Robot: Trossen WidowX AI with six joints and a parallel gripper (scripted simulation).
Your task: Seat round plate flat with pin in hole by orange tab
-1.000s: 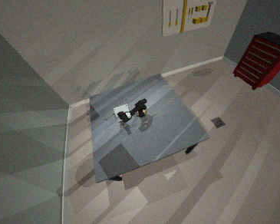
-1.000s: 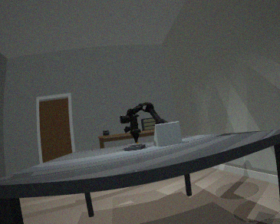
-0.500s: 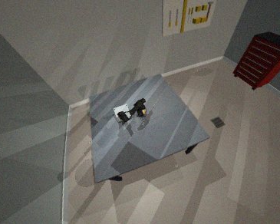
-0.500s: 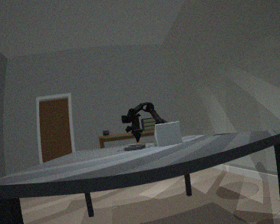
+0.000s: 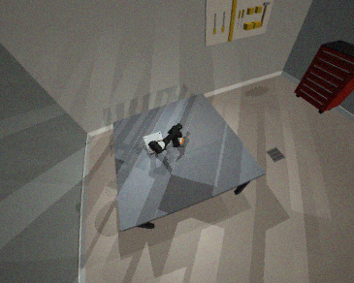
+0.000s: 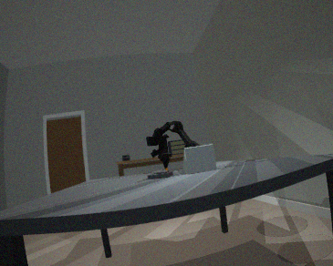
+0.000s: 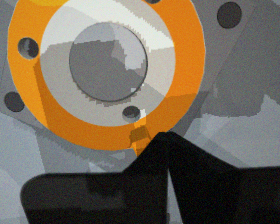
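The round plate (image 7: pixel 189 62) (image 5: pixel 181 141) has an orange outer ring and a pale inner ring around the grey post (image 7: pixel 108 62). Its orange tab (image 7: pixel 138 134) is at the lower right of the ring in the wrist view, with a small hole (image 7: pixel 131 112) just inside it. I cannot tell whether the pin is in that hole. The grey base (image 7: pixel 219 42) (image 6: pixel 154 176) shows under the plate. My gripper (image 7: pixel 165 139) (image 6: pixel 166 167) is shut and holds nothing; its tips are beside the tab at the plate's edge. Whether they touch is unclear, and the fingers hide part of the edge.
A white panel (image 5: pixel 152 141) (image 6: pixel 200 158) stands near the arm on the grey table (image 5: pixel 216 160). The base has dark holes at its corners, one (image 7: pixel 229 15) at the upper right of the wrist view. A red drawer cabinet (image 5: pixel 330 73) stands away from the table.
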